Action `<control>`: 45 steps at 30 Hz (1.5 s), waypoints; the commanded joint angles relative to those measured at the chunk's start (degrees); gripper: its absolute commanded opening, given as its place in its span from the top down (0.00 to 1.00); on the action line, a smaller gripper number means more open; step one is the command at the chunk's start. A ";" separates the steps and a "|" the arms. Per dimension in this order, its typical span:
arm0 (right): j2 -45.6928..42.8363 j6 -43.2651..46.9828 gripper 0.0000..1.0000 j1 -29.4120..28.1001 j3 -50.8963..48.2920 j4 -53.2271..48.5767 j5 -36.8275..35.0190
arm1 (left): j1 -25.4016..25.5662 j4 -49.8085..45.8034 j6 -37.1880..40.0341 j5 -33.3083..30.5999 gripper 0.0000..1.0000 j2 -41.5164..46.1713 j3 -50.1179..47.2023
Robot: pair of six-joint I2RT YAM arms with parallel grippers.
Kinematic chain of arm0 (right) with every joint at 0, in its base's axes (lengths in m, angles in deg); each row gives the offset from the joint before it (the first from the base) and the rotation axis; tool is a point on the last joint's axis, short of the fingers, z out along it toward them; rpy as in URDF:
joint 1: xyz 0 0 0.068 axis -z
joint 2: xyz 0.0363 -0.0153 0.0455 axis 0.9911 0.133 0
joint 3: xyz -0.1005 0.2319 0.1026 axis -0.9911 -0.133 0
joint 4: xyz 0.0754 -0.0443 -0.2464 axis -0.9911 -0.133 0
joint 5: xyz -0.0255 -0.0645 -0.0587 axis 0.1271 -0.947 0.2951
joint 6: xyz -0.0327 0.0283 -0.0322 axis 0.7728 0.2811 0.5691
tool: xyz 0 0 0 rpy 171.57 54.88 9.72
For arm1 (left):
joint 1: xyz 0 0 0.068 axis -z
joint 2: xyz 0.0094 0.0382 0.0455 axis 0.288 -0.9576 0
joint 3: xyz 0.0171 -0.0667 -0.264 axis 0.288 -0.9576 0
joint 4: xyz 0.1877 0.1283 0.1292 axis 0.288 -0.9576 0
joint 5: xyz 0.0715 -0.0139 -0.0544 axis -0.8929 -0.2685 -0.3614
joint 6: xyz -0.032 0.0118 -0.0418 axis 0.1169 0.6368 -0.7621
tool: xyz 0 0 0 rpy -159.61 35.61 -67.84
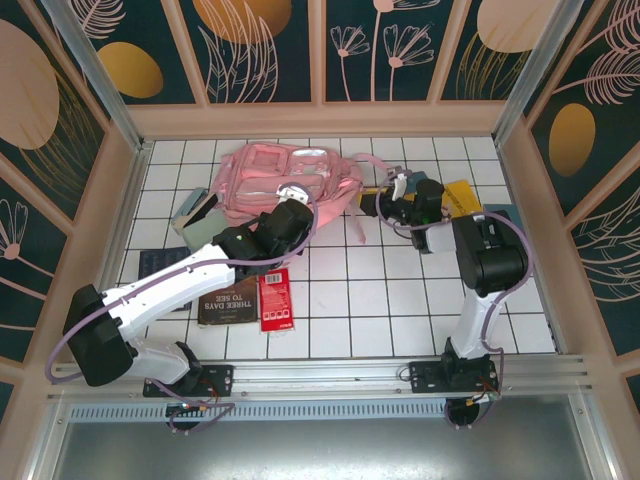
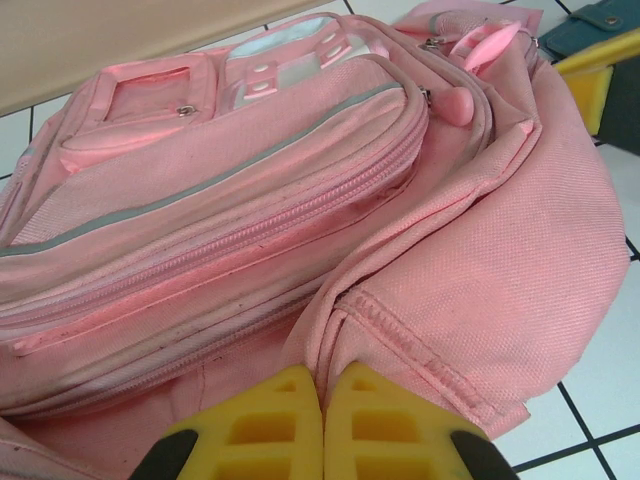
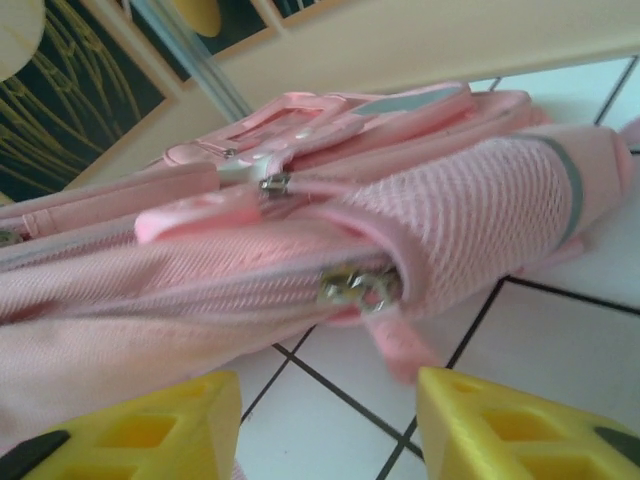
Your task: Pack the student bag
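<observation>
We see the bag (image 1: 285, 175) lying flat on the far middle of the white-tiled worktop (image 1: 400, 300), front pockets up, close to the far wall.

Left tool (image 1: 297, 200) sits over the bag's near edge. In the left wrist view the left tool (image 2: 322, 435) has its yellow fingers (image 2: 265, 430) pressed together, almost closed. We see pink bag fabric pinched between them. More pink bag (image 2: 300, 200) fabric lies right in front.

Right tool (image 1: 375, 205) is at the bag's right side. In the right wrist view the right tool (image 3: 330, 430) has its fingers (image 3: 500, 425) standing clearly apart, about half spread, gripping nothing, with bare tile between them. Just ahead is the bag (image 3: 200, 280) side on, with a metal zip pull (image 3: 355, 290) and a mesh pocket (image 3: 470, 220).

Near-left of the bag, a brown book (image 1: 228, 298) and a red packet (image 1: 275, 300) lie side by side on the worktop. A yellow item (image 1: 462, 195) lies far right, past the right arm.
</observation>
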 commanded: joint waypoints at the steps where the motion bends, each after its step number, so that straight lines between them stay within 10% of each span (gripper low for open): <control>1: 2.57 -3.59 0.48 0.87 5.40 -1.13 9.42 | -0.47 0.94 0.72 -3.80 1.00 2.78 3.42; 21: 9.10 -8.42 0.49 0.81 8.88 3.34 13.51 | -0.47 0.86 1.40 -3.37 1.00 1.55 5.10; 45: 6.33 -11.59 0.87 0.99 5.72 9.48 14.05 | -0.53 1.47 1.33 -3.27 1.00 0.90 4.40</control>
